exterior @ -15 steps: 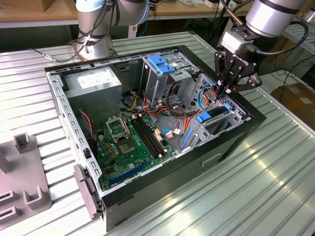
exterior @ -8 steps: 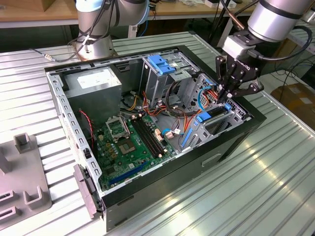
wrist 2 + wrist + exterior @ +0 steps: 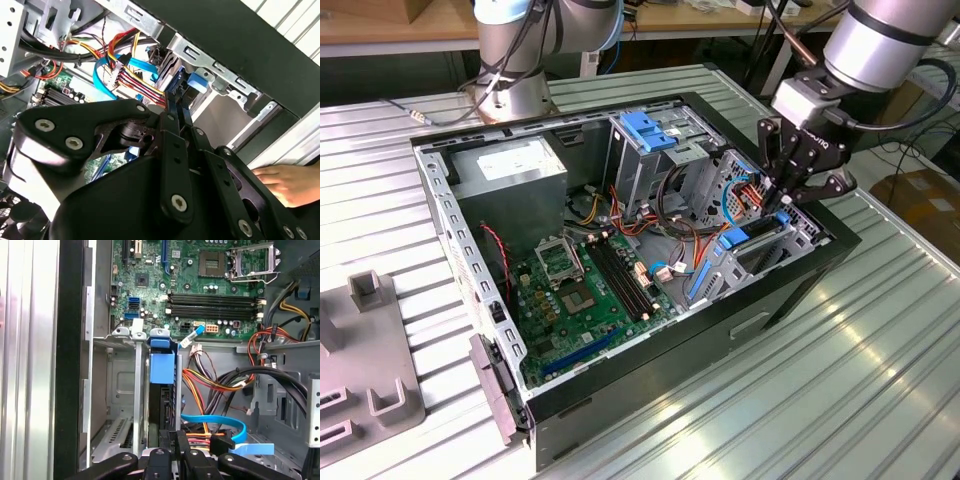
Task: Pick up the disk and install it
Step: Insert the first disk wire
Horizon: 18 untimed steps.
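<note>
The open case (image 3: 650, 385) lies on the table, its cage (image 3: 760, 255) at about 3 o'clock in the exterior view. Installing looks well underway: the disk (image 3: 161, 402) stands on edge, mostly sunk in the cage slot. It shows as a thin dark slab with a bright blue rail tab (image 3: 162, 365). The gripper (image 3: 176, 440) looks pinched narrowly onto its far end. Seating it probably calls for a straight push along the slot.

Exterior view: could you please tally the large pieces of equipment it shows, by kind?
Robot arms: 2
Open computer case: 1
Grey moulded fixture: 1
Total: 4
</note>
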### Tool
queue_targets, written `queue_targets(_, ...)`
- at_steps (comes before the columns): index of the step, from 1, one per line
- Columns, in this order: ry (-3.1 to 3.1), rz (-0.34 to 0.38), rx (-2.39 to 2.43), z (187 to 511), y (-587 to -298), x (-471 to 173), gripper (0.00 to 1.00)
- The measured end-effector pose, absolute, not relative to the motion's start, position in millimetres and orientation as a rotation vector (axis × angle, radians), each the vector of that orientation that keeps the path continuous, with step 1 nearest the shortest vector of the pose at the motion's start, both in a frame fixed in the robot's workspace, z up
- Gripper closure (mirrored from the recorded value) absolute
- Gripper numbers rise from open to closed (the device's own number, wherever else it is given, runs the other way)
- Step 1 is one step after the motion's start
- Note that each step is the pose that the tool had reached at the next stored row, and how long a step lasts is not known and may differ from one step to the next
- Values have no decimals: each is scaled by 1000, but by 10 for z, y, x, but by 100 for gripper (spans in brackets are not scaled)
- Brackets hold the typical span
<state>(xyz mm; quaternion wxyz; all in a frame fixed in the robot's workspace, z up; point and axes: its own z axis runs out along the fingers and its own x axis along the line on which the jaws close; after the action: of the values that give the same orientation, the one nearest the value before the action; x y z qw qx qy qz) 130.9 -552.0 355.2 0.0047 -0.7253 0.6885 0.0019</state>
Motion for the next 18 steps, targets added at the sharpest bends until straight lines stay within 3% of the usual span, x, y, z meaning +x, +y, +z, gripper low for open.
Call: queue_targets(18, 2154, 6, -2274, 3465, -5557, 1303, 84)
